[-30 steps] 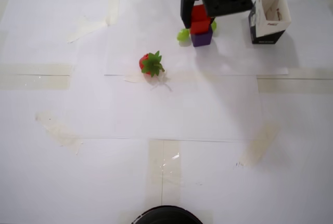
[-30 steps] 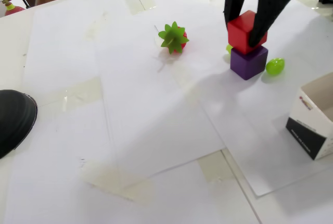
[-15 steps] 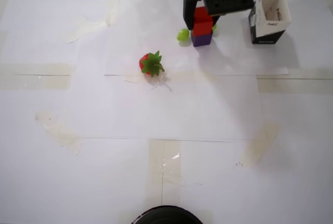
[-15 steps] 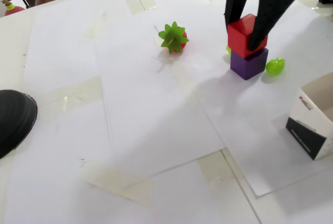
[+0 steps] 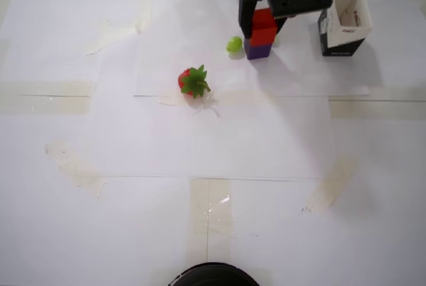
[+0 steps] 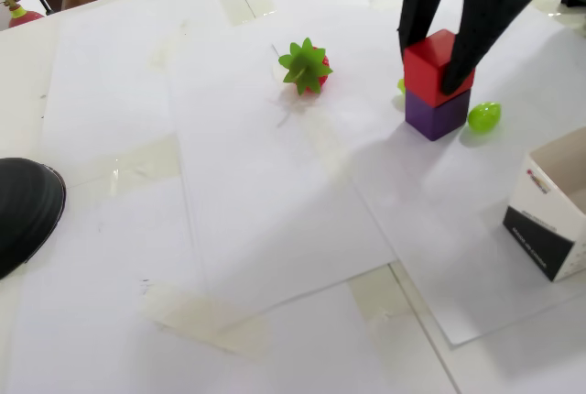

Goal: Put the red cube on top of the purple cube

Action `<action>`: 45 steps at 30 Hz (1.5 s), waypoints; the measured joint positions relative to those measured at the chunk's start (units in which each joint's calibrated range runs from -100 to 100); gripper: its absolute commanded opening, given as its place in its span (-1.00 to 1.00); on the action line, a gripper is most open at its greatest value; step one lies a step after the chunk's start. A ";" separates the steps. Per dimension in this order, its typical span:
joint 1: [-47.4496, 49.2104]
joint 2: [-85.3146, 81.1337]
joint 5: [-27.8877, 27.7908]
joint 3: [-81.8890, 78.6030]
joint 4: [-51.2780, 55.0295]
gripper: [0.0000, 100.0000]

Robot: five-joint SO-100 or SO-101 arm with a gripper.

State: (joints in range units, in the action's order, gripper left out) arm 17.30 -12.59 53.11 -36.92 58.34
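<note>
Red cube (image 6: 434,65) sits on the purple cube (image 6: 438,114), near the paper box (image 6: 555,215). The black gripper (image 6: 434,62) straddles it, fingers against its two opposite sides; whether they squeeze or just touch, I cannot tell. It looks light, stiff and matte, best held by those flat sides. A second ago it was tilted slightly above; now it rests flatter and lower.

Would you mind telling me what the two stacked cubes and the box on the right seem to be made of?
The red cube and the purple cube look like painted wood or hard plastic: flat matte faces, crisp edges, no gloss; which one cannot be told. The box looks like thin printed cardboard: open top, thin walls, black-and-white print.
</note>
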 measured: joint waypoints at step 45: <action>0.75 -13.36 0.20 9.14 11.86 -0.21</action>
State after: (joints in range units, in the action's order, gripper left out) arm 18.05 -25.94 53.31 -27.78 70.20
